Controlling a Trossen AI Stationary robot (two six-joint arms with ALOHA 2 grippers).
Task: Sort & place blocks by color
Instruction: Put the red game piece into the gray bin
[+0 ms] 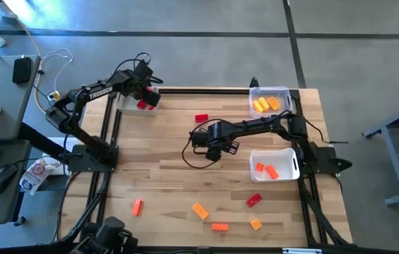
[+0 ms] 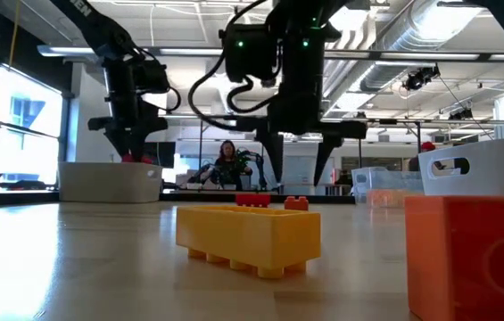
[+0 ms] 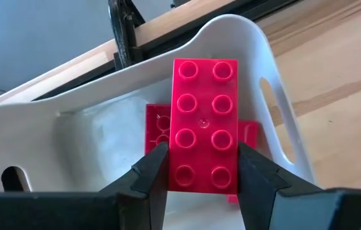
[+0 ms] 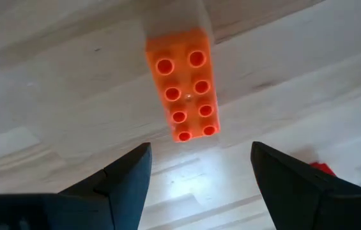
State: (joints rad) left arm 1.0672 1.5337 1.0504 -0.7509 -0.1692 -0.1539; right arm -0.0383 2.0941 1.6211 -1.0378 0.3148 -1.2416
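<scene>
Meanwhile, red went to the far-left bin.
Left pincer (image 3: 202, 182) clamped a red block (image 3: 204, 121) over the white bin (image 1: 130, 107), matching reds inside; right pincer (image 4: 199, 169) hung spread above an orange block (image 4: 183, 86) on the bench (image 1: 164, 162), poised to pick.

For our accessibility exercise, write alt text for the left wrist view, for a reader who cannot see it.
The left gripper is shut on a red eight-stud block, holding it above a white bin that already has red blocks inside. Wooden table shows beside the bin.

Red, orange, yellow blocks (image 1: 199, 210), scattered, binned.
</scene>
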